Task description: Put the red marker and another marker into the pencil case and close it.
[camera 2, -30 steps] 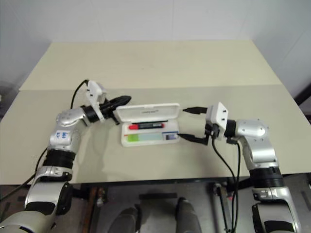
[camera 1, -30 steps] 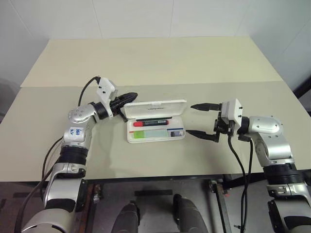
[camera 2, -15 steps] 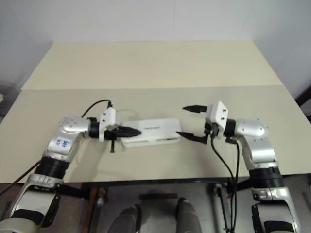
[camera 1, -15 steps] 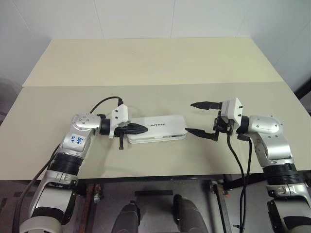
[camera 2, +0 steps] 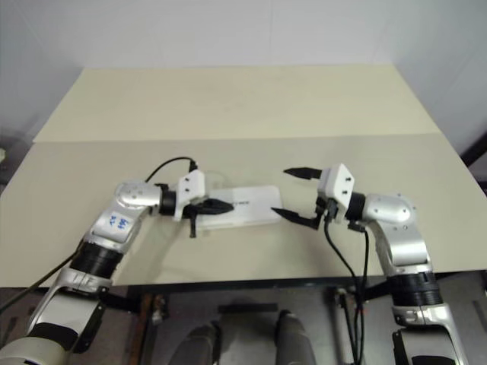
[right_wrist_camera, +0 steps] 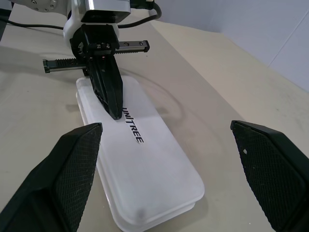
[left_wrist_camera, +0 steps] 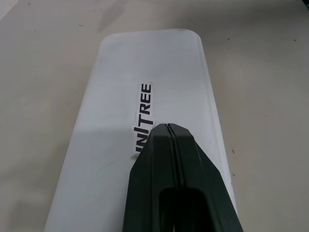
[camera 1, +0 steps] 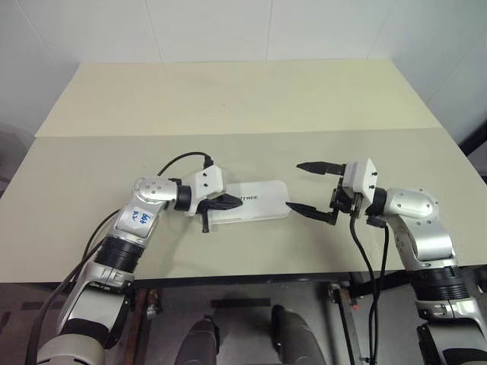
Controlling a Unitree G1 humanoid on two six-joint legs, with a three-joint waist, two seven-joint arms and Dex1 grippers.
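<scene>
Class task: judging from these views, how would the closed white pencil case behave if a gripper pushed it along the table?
The pencil case looks like smooth hard plastic, so it would probably slide stiffly rather than bend. Lying flat and low on the table, it seems unlikely to tip or roll. Its glossy lid might let the shut left gripper slip.

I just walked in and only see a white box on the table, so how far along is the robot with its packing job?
Nearly finished, it seems. The pencil case lies with its lid down, no markers lying loose on the table. The shut left gripper sits over the lid; the right gripper waits open beside the case. What's left, probably, is confirming it latched.
</scene>
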